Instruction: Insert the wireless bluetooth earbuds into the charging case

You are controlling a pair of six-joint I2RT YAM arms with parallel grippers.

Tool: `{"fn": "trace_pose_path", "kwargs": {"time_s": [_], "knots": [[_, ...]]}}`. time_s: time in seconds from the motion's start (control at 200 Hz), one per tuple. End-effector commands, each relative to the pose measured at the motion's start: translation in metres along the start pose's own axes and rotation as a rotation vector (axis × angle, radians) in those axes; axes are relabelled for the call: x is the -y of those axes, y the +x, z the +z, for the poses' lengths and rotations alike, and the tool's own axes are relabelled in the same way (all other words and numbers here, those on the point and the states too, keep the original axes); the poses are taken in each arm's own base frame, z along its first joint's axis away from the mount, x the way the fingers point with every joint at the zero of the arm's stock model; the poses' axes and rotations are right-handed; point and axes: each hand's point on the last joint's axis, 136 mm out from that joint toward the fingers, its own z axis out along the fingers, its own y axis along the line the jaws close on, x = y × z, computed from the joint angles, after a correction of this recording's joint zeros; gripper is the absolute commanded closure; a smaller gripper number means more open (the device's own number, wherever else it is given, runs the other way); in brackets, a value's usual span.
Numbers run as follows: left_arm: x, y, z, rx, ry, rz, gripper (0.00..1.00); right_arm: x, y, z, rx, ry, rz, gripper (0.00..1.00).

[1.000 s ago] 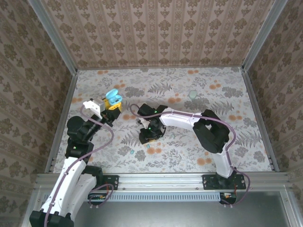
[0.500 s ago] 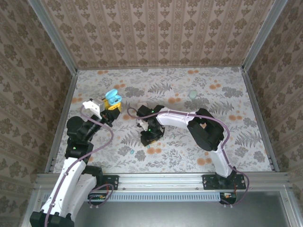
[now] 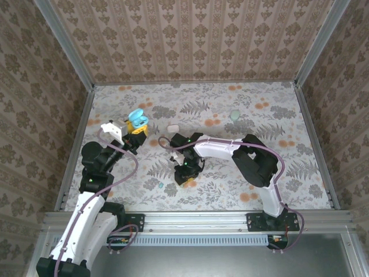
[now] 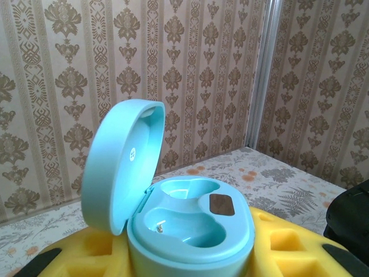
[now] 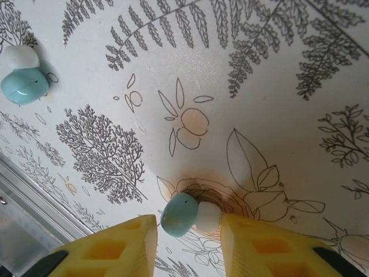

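Top view: the left tool [image 3: 134, 129] is clenched on the open charging case [image 3: 138, 119], held above the desk [image 3: 308, 167] close to the left wall; the right tool [image 3: 185, 175] is down on the desk near the middle, well apart from the case; a second bud [image 3: 161, 186] lies near it, toward the near rail; a white case [image 3: 172, 127] sits close to the line between the two tools, and a low carry could clip it.

Left wrist view: the case sits between yellow fingers [image 4: 288, 242] with its lid [image 4: 124, 161] raised on the left; both wells look empty; a bud brought in from the lid side could knock the lid (open room lies to the right and above).

Right wrist view: the earbud [image 5: 187, 214], teal with a white tip, lies on the desk with the right tool still part open around it, one fingertip at each end; the hold would be at the very tips on a rounded body, so it may squirt out or twist on the lift; the rail [image 5: 17, 202] is near, and a dropped bud could roll against it.
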Motion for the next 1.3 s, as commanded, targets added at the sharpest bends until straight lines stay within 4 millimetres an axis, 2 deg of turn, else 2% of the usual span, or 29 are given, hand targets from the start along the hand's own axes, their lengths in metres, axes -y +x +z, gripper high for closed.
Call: {"fn": "trace_pose_path", "kwargs": {"time_s": [0.0, 0.175, 0.24, 0.405, 0.61, 0.74, 0.99, 1.295], "knots": [[0.0, -0.006, -0.001, 0.014, -0.001, -0.008, 0.63, -0.006, 0.014, -0.011, -0.014, -0.007, 0.014, 0.62], [-0.001, -0.006, 0.0, 0.013, -0.001, -0.014, 0.63, 0.001, 0.011, -0.008, -0.011, 0.035, 0.021, 0.62], [0.0, -0.007, 0.0, 0.014, 0.001, -0.015, 0.63, 0.004, 0.01, -0.005, -0.018, 0.056, 0.038, 0.58], [-0.001, -0.007, 0.0, 0.015, -0.001, -0.016, 0.63, 0.003, 0.008, 0.0, -0.013, 0.079, 0.052, 0.54], [-0.001, -0.007, 0.0, 0.016, -0.002, -0.015, 0.63, 0.002, 0.005, 0.006, -0.011, 0.118, 0.064, 0.54], [-0.001, -0.008, 0.0, 0.016, -0.002, -0.014, 0.63, 0.013, 0.004, 0.007, -0.009, 0.19, 0.077, 0.57], [-0.001, -0.008, 0.0, 0.017, -0.003, -0.015, 0.64, 0.027, -0.003, -0.004, 0.03, 0.29, 0.056, 0.67], [-0.002, -0.009, 0.002, 0.016, -0.006, -0.015, 0.63, 0.049, -0.021, -0.022, 0.097, 0.283, 0.111, 0.66]]}}
